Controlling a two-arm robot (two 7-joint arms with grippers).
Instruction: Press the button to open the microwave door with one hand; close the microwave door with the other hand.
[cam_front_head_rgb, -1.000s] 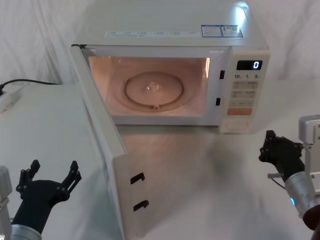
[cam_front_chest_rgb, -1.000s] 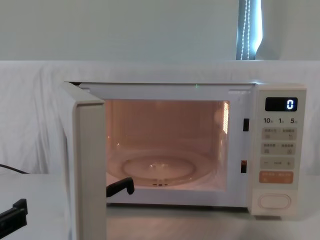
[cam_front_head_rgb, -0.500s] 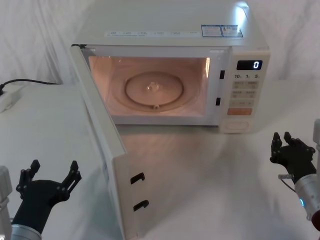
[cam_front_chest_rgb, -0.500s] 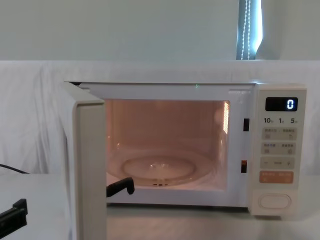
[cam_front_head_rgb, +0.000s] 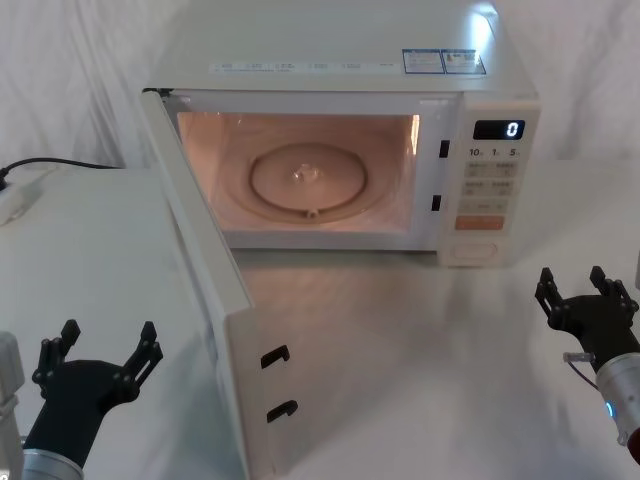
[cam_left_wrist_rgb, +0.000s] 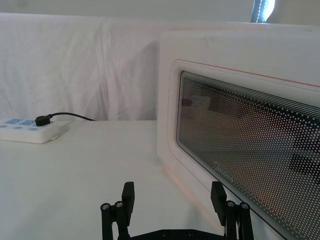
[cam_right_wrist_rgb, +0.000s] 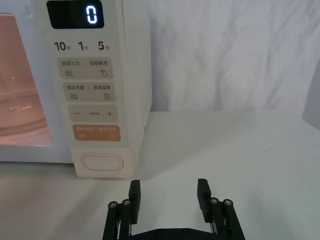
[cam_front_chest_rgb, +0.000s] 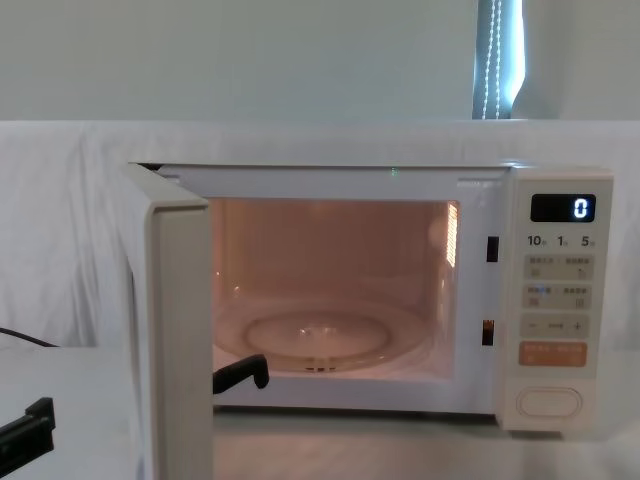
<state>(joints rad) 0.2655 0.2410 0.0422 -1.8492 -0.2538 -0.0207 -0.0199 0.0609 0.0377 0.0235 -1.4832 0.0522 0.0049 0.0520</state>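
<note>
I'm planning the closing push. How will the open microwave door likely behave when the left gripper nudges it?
The microwave door looks like a rigid panel hinged at its left edge, so it should probably swing rather than flex. Its smooth outer face may let the open left gripper slide. The microwave looks bulky enough that it likely stays put.

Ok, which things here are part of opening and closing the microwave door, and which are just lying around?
Part of the job:
microwave door, swung open
door-release button
right hand, open, near the control panel
left hand, open, beside the door

Just lying about:
power strip with its black plug
glass turntable
</note>
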